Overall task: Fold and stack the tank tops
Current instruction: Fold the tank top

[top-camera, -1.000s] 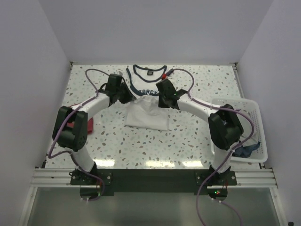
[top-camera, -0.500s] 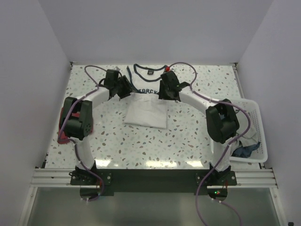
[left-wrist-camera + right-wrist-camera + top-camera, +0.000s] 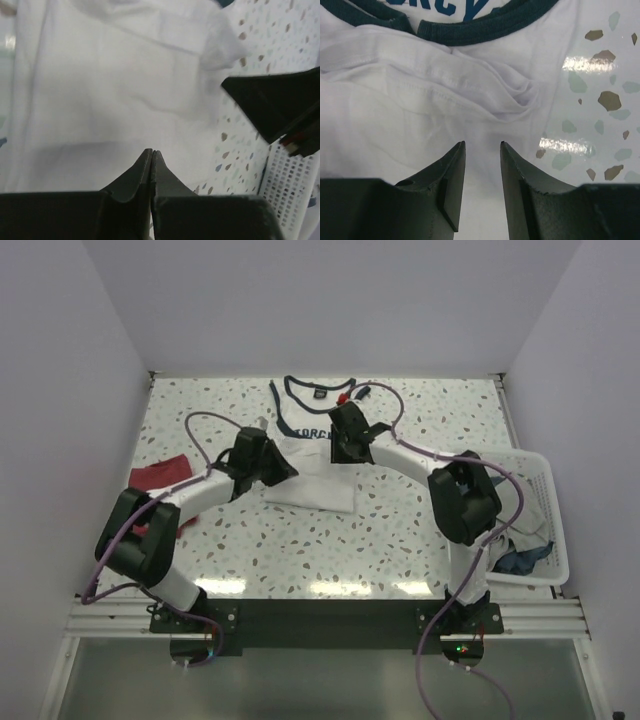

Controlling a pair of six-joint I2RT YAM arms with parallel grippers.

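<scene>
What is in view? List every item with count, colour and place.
white tank top: one, white with navy trim, middle of table toward the far edge
dark red tank top: one, dark red, folded at table's left side
basket: one, white lattice, table's right edge
blue cloth: one, blue, in the basket's near end
table: one, white speckled
left gripper: one, black, shut, at the white top's left edge
right gripper: one, black, open, over the white top

The left arm (image 3: 195, 498) and right arm (image 3: 415, 453) alike have white links (image 3: 178, 585), bulky black joint housings (image 3: 465, 502), looping purple cables (image 3: 207, 416) and tapered black fingers (image 3: 451, 172).
</scene>
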